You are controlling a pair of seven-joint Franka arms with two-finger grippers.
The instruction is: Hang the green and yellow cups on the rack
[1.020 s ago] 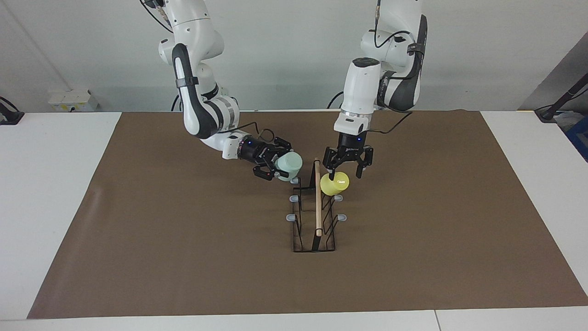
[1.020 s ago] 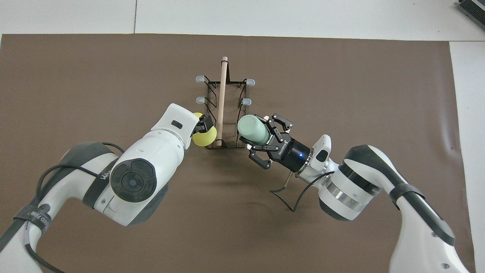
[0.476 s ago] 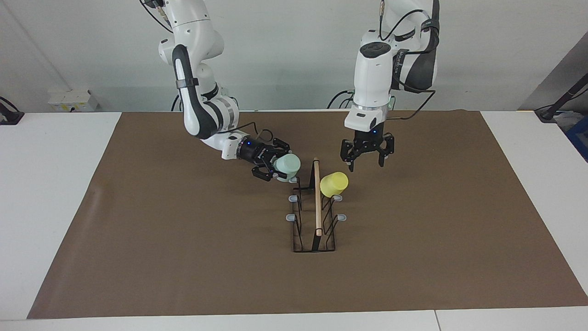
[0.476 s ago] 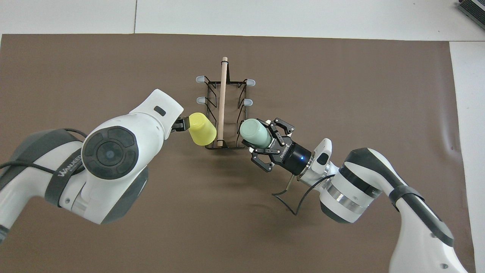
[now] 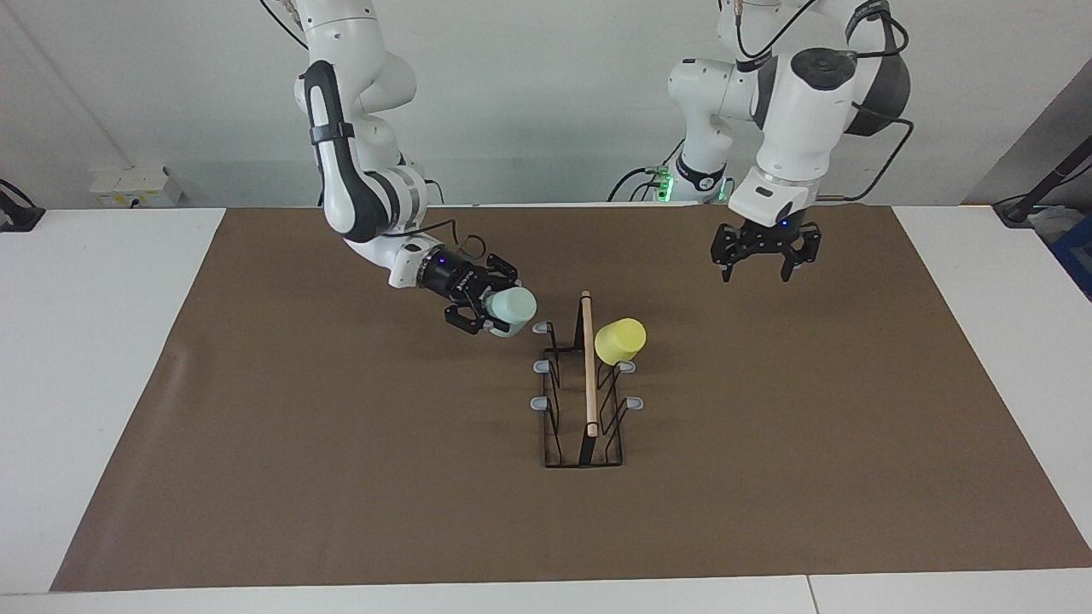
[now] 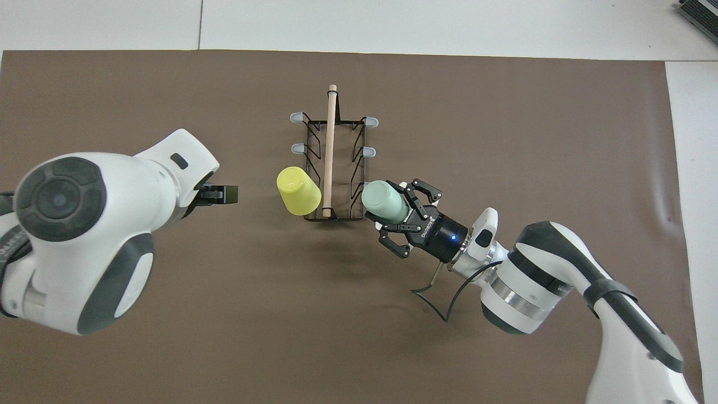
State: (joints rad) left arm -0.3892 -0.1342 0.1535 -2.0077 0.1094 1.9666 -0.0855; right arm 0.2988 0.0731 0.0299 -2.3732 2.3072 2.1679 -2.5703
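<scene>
1. Facing view: yellow cup (image 5: 620, 341) hangs on the rack (image 5: 585, 388) prong nearest the robots, so the left claw (image 5: 765, 258) is spread empty over the counter (image 5: 299, 443).
2. Overhead view: right claw (image 6: 405, 217) grips the green cup (image 6: 384, 202) tilted, probably to aim it at the rack's near prong just beside it.

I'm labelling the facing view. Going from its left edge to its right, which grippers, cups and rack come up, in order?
Right gripper → green cup → rack → yellow cup → left gripper.

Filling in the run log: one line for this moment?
yellow cup: hung on rack | left gripper: open, empty, over mat | right gripper: holds green cup beside rack
</scene>
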